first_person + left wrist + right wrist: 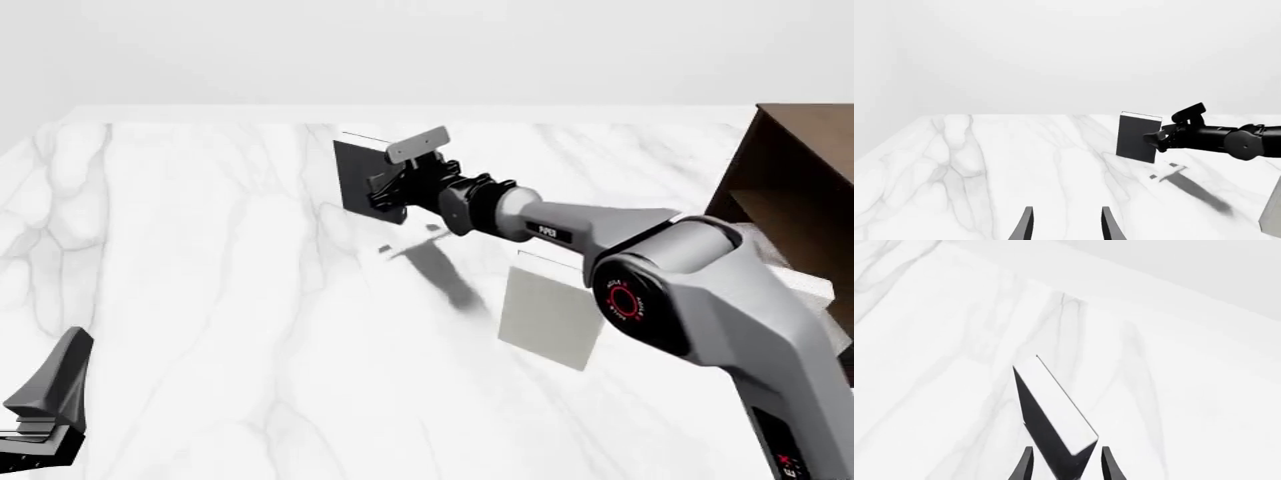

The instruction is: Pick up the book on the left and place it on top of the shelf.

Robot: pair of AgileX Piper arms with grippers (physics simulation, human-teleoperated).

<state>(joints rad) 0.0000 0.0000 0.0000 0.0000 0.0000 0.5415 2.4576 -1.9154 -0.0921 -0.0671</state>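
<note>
The right tool (383, 192) is open at the book, not yet clamped on the dark cover. In the right wrist view the book (1054, 415) shows in the gap between the two fingertips (1026, 465), its white page edges turned toward the camera. The left wrist view shows the book (1137, 138) standing on the worktop (1021, 170), upright, with the arm's shadow lying on the marble near it. In the front view the book stands on the far middle of the worktop (200, 300), nearer the far edge than the near one.

The right arm (667, 270) reaches from the near right corner across toward the far edge. Under its forearm stands a pale grey-white book (550, 312), upright, apart from the dark one. The shelf (787, 190) stands at the right edge of the worktop, well apart from the dark book; its dark brown side and top are only partly in frame.

The left tool (1066, 222) waits near the near left corner with its fingers spread apart and nothing between them; in the front view only part of it (47, 400) shows.
</note>
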